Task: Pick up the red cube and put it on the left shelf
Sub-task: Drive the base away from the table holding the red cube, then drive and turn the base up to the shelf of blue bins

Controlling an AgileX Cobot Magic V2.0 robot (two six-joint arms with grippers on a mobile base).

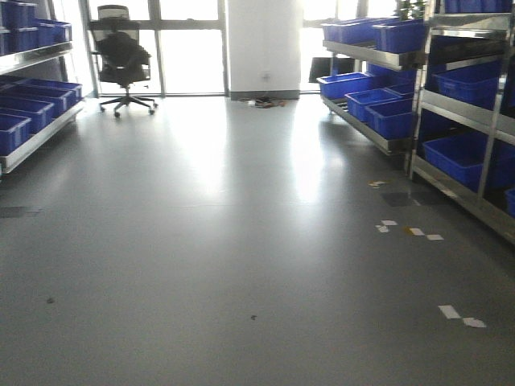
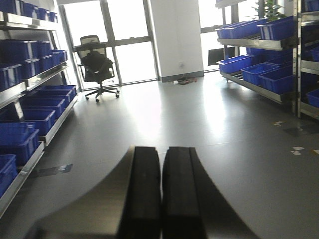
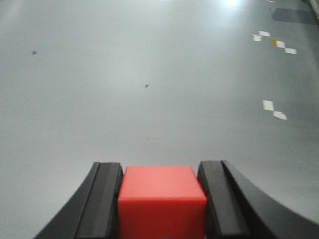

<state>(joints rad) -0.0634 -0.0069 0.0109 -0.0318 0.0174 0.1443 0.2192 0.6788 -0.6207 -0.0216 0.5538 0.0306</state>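
Gripping the red cube [image 3: 162,204], your right gripper [image 3: 160,172] hangs over grey floor [image 3: 99,74]. Your left gripper [image 2: 161,152] is closed on nothing; floor stickers [image 3: 273,109] blur beyond reading.

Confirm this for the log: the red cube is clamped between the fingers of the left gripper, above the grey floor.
Wrong arm. The red cube is clamped between the fingers of the right gripper, above the grey floor, as the right wrist view shows. In the left wrist view the left gripper is shut with nothing between its fingers.
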